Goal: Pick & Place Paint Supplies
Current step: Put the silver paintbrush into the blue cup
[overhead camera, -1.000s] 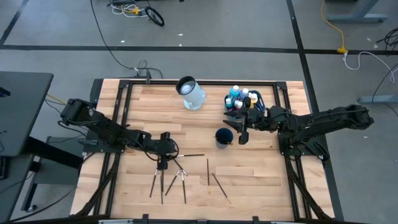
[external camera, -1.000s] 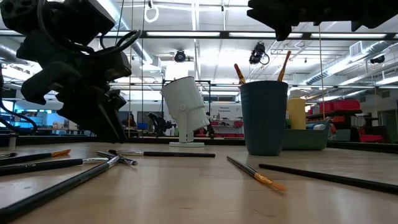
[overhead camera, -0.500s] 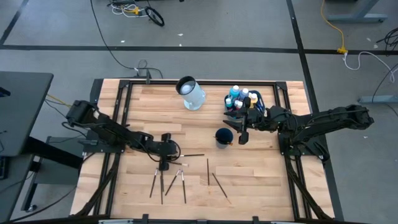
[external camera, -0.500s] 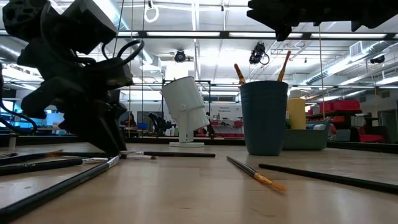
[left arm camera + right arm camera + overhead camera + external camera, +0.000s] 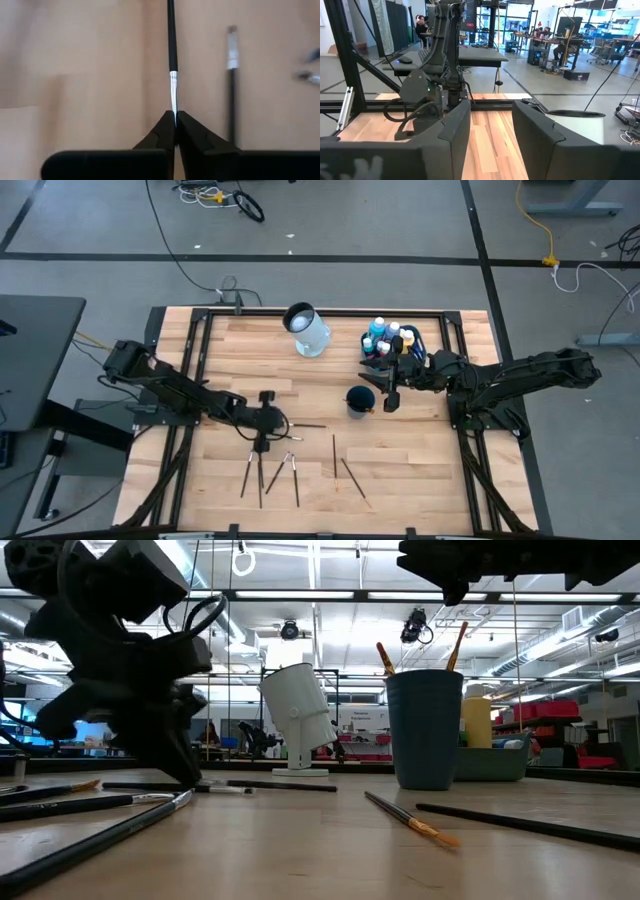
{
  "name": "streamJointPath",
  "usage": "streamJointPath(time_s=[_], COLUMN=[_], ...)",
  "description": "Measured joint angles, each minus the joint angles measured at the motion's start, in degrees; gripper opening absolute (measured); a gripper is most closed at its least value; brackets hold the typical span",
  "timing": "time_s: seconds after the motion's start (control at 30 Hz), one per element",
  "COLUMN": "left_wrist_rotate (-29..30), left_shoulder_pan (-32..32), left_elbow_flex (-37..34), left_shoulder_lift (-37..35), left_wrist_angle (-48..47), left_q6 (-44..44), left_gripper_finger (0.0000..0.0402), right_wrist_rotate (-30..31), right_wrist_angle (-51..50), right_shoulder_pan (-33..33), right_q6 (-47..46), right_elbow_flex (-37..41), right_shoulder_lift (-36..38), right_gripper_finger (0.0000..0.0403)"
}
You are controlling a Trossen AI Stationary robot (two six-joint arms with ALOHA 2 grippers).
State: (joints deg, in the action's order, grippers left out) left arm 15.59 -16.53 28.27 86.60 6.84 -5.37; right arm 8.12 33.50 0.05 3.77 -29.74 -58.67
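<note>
My left gripper [image 5: 175,119] is down at the table left of centre [image 5: 268,426], shut on a thin black-handled paintbrush [image 5: 303,426] that lies on the wood and runs toward the right. Several more paintbrushes [image 5: 292,468] lie near the front edge. My right gripper [image 5: 385,388] hangs part open well above the dark blue cup [image 5: 360,400], with nothing between its fingers [image 5: 455,135]. Two brushes [image 5: 385,658] stick up out of the cup [image 5: 424,730]. Small white-capped paint bottles [image 5: 388,335] stand in the teal tub [image 5: 492,762] behind it. My left gripper pinches the brush's silver ferrule [image 5: 173,100], at its bristle end, between its two fingertips. The fingers [image 5: 183,772] slant down from the table's left, roughly in line with the brush. The black handle [image 5: 171,35] runs away from them, flat on the table.
A white jug [image 5: 307,330] stands at the far middle of the table. Another brush [image 5: 231,75] lies parallel, close beside the held one. A dark frame [image 5: 195,350] borders the wooden top. Bare wood lies between the cup and the loose brushes.
My left gripper has come down onto the table and shut on the brush's ferrule end. The brush has slid a little toward the table's left, still lying flat.
</note>
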Motion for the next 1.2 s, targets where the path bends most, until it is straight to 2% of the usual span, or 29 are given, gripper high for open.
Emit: streamJointPath(time_s=[0.13,0.3,0.4,0.53,0.67,0.8,0.9,1.0,1.2], left_wrist_rotate=[8.81,21.6,28.19,33.7,34.1,33.88,33.74,32.6,28.58], left_shoulder_pan=[-1.96,-5.36,-8.12,-11.0,-11.66,-11.25,-10.9,-10.13,-7.65], left_elbow_flex=[5.08,14.1,18.89,23.71,26.75,27.46,27.46,27.46,27.56], left_shoulder_lift=[-3.03,-3.38,-3.32,-3.25,-3.25,-3.25,-3.25,-3.25,-3.29], left_wrist_angle=[-7.82,-18.99,-20.5,-19.36,-18.93,-16.11,-11.0,-4.99,0.83], left_q6=[7.05,17.67,29.48,46.86,59.49,71.96,82.05,92.33,104.83], left_gripper_finger=[0.002,0.0008,0.001,0.0016,0.0009,0.001,0.0018,0.0015,0.001], right_wrist_rotate=[0.0,-0.02,-0.02,-0.06,-2.08,-8.39,-12.23,-13.09,-19.01], right_wrist_angle=[0.23,0.23,-0.17,-0.84,-1.83,-1.53,-1.49,-2.24,-11.21], right_shoulder_pan=[-0.02,-0.02,-0.01,-0.02,-0.02,-0.14,-0.22,-0.32,-0.68], right_q6=[-0.02,-2.58,-6.43,-10.96,-18.94,-25.11,-26.08,-25.9,-27.88], right_elbow_flex=[0.0,0.0,0.0,0.0,0.02,-0.65,-2.57,-5.21,-13.18], right_shoulder_lift=[0.0,-0.12,-0.2,-0.2,-1.24,-3.51,-5.95,-9.42,-17.04], right_gripper_finger=[0.0151,0.0151,0.0151,0.0151,0.0151,0.0151,0.0151,0.0151,0.0151])
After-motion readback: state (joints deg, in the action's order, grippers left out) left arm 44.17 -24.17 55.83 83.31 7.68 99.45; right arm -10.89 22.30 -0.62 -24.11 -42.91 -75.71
